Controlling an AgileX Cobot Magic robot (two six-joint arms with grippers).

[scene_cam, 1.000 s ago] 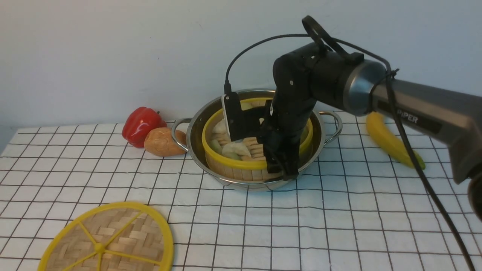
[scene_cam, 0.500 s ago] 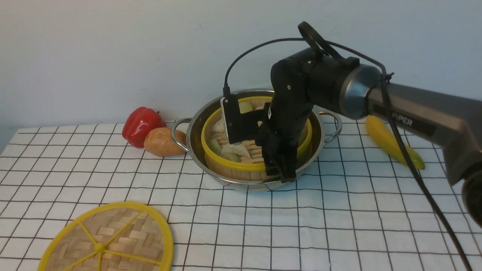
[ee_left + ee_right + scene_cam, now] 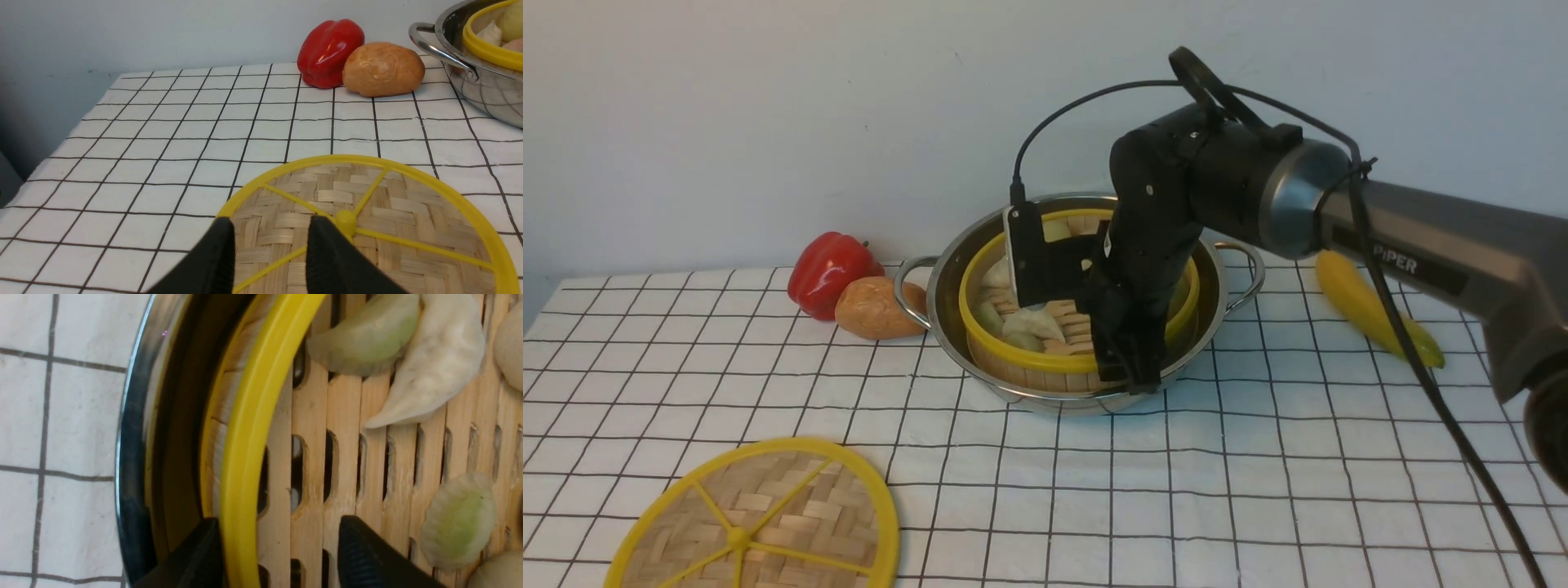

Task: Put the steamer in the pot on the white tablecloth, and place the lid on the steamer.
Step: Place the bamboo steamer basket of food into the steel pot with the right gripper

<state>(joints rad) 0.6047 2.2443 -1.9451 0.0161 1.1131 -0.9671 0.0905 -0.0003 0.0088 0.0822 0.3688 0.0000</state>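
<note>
now steamer (image 3: 1029, 371) sits in pot (image 3: 947, 278); right gripper (image 3: 280, 522) loose round its five o'clock rim; left gripper (image 3: 271, 222), fingers apart, empty, grabs lid (image 3: 388, 212) next

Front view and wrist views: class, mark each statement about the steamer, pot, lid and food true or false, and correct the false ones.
1. The steamer sits inside the pot. True.
2. The lid covers the steamer. False: it lies flat on the white tablecloth, apart from the pot.
3. The red pepper lies to the pot's right. False: it lies to its left; the banana is on the right.
4. The right hand has its fingers on either side of the steamer's yellow rim. True.
</note>
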